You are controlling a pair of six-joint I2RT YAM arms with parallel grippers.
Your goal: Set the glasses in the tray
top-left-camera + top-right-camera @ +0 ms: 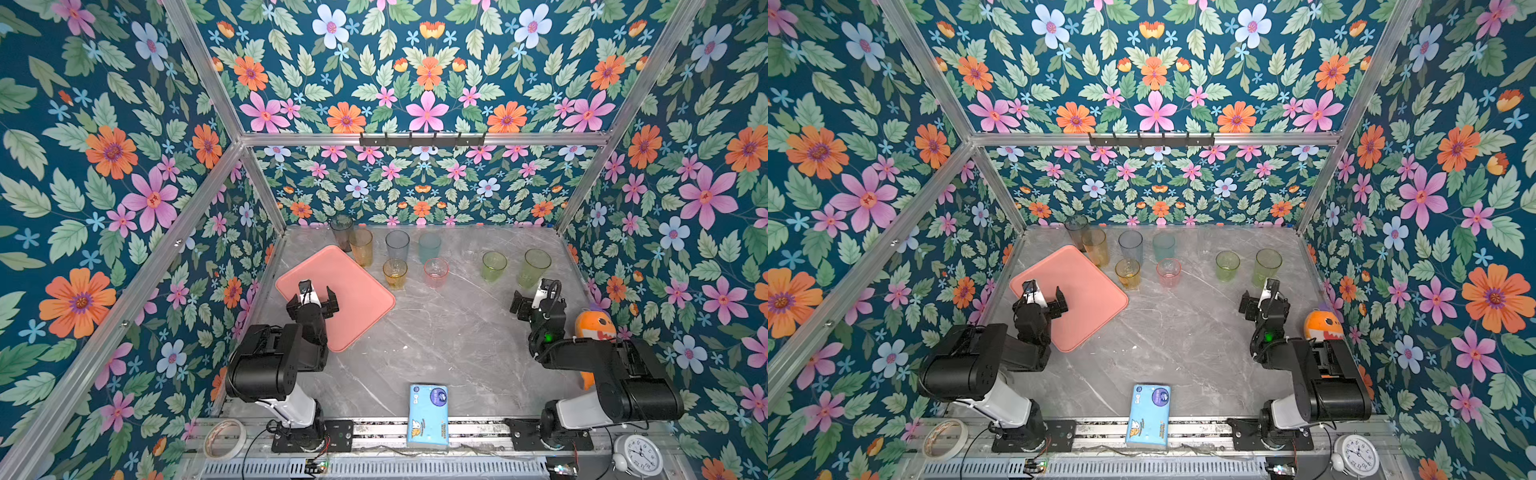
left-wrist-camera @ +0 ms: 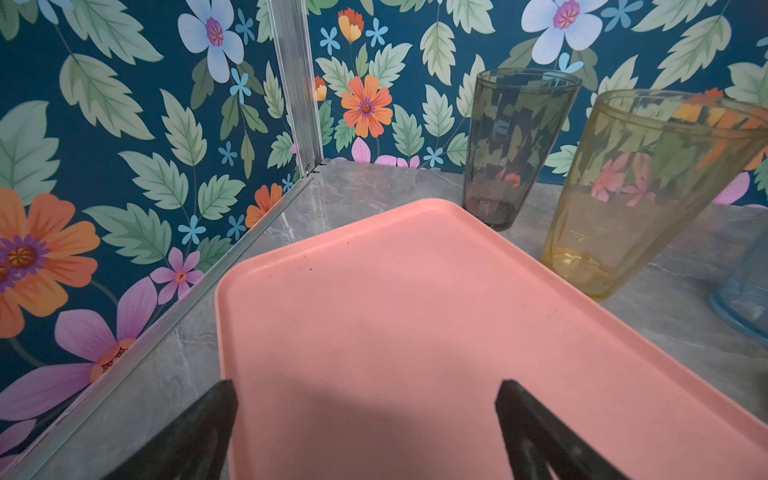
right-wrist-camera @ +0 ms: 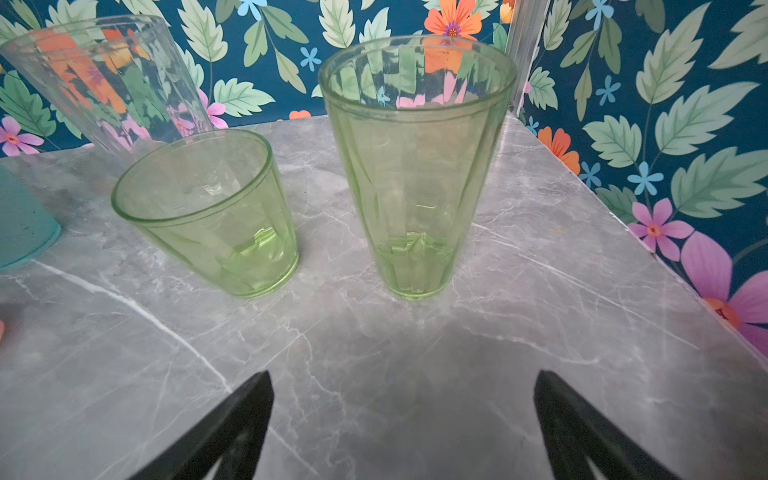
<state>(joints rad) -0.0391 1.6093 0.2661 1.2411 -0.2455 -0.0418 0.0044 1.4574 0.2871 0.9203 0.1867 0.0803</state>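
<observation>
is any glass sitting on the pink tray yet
No, in the left wrist view the tray holds nothing, and the grey tumbler and amber tumbler stand on the table beside it.

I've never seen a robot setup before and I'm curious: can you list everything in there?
glasses: nine, grey, amber, blue-grey, teal, clear, yellow, pink, two green; near back wall
tray: one, salmon pink, left side, empty
tissue pack: one, blue, front edge
tape roll: one, whitish, front left
clock: one, white, front right
toy: one, orange, far right
hook rail: one, dark, on back wall
arms: two, black-and-white, front corners
left fingers: two, black, open over tray
right fingers: two, black, open before tall green glass
</observation>
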